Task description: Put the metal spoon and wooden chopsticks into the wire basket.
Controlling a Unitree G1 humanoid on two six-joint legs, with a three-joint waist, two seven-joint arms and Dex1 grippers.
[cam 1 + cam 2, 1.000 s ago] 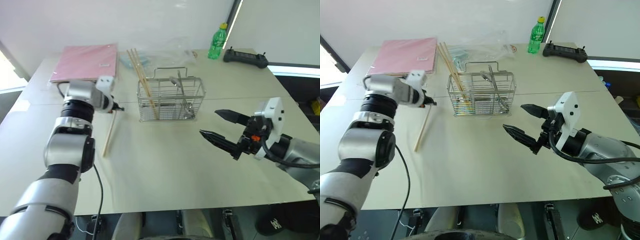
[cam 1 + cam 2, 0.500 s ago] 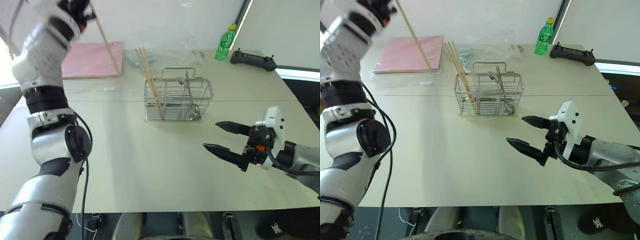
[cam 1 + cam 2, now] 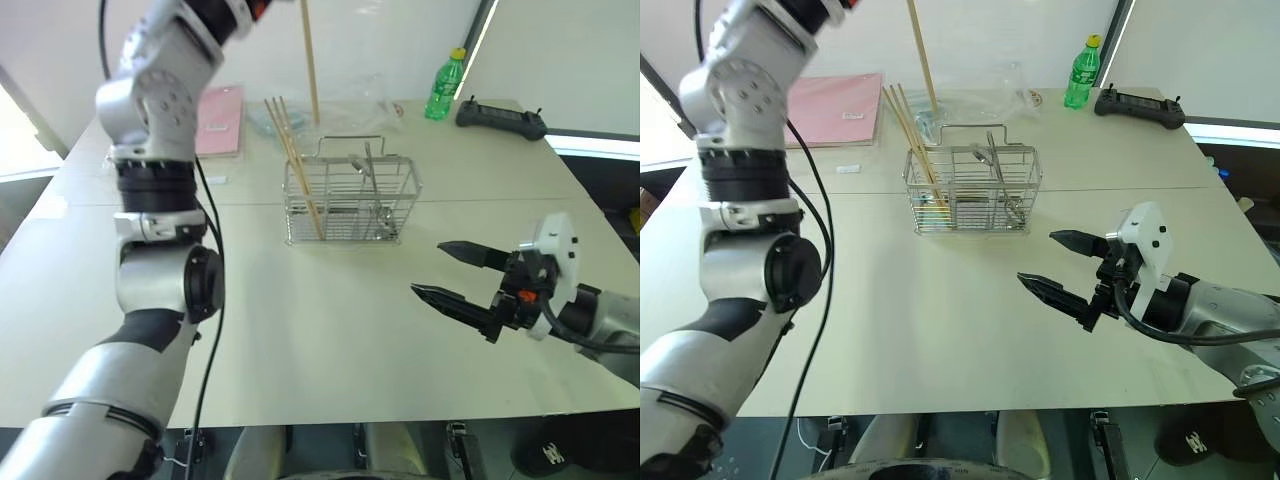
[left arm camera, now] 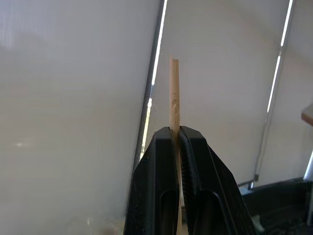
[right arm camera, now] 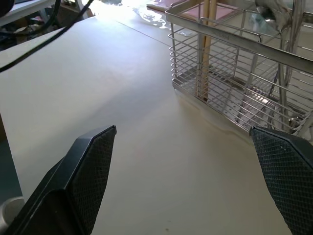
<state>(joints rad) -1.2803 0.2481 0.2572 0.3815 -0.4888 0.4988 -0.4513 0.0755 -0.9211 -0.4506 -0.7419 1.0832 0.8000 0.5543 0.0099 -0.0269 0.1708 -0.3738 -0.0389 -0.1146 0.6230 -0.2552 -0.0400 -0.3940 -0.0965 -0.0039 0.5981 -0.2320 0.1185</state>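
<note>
While one pale wooden chopstick (image 3: 310,62) is clamped upright in the left claw (image 4: 177,147) above the chrome wire basket (image 3: 350,200) and the right claw (image 3: 452,270) is held apart, its tip should be lowered steadily between the wire sides.

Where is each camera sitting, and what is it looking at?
Head eyes: high on the head, looking down at the table and wire basket; both arms show.
Left wrist: on the raised left arm, facing the wall; the left tool pinches a chopstick.
Right wrist: low above the table, facing the basket; the right tool is open.
Shared: the basket appears in the head and right wrist views.
</note>
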